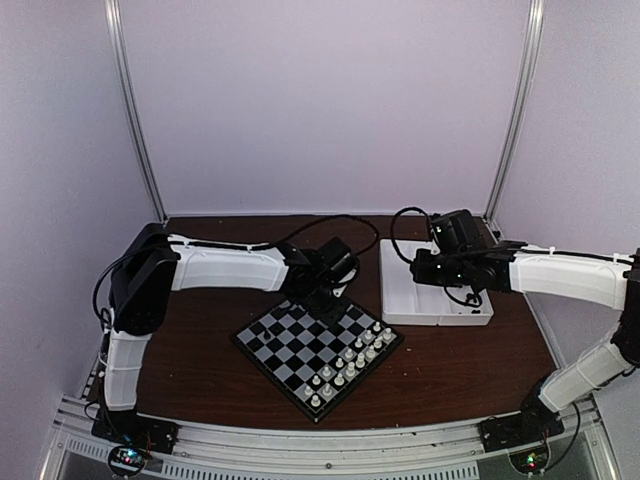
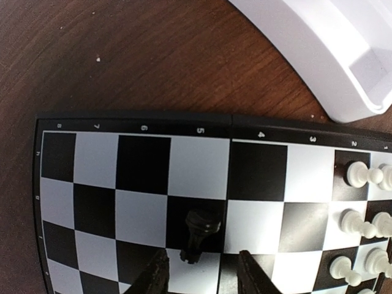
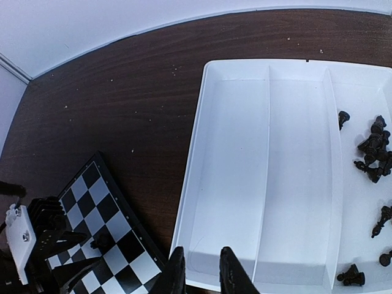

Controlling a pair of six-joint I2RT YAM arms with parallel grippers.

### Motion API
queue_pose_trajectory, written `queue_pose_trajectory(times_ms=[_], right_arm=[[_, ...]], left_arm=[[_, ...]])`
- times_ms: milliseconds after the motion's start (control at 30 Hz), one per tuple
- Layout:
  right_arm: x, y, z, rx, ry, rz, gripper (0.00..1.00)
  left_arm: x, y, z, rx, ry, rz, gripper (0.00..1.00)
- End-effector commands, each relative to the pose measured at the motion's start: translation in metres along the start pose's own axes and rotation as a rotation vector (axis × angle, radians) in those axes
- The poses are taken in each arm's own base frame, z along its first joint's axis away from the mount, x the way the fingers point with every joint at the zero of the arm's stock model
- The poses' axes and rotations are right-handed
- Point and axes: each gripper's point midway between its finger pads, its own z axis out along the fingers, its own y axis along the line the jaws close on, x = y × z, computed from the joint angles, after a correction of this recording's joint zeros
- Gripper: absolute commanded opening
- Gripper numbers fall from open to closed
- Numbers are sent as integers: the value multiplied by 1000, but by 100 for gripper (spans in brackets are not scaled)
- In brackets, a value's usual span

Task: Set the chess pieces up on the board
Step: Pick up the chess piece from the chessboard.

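The chessboard (image 1: 300,345) lies at the table's middle, turned like a diamond. Two rows of white chessmen (image 1: 352,362) stand along its near-right side. My left gripper (image 1: 322,297) hovers over the board's far corner. In the left wrist view it (image 2: 204,275) is open, and one black chessman (image 2: 199,236) sits on the board (image 2: 141,202) just ahead of the fingertips, touching neither. I cannot tell whether it stands upright. My right gripper (image 3: 201,275) is slightly open and empty over the white tray's near wall (image 3: 245,275). Several black chessmen (image 3: 373,147) lie in the tray's right compartment.
The white compartment tray (image 1: 400,300) sits right of the board, close to its far-right edge, and its corner (image 2: 343,67) shows in the left wrist view. The tray's left and middle compartments (image 3: 233,171) hold nothing. White walls and metal posts close off the back.
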Motion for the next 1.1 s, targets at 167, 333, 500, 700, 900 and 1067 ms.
queue_pose_trajectory(times_ms=[167,333,500,700,900,1067], right_arm=[[-5,-6,-6,7,-27,13,21],[-5,-5,-4,4,-23,15,21],[-5,-3,-2,1,-16,14,21],[-4,0,1,-6,-6,17,21],[-5,1,3,-7,-1,17,21],[-5,3,5,-10,5,19,21]], left_arm=[[-11,1,7,32,-35,33,39],[-9,2,11,66,-26,38,36],[-7,1,13,127,-21,42,33],[-5,3,15,159,-18,36,33],[1,3,19,172,-9,42,31],[6,3,21,176,-8,57,29]])
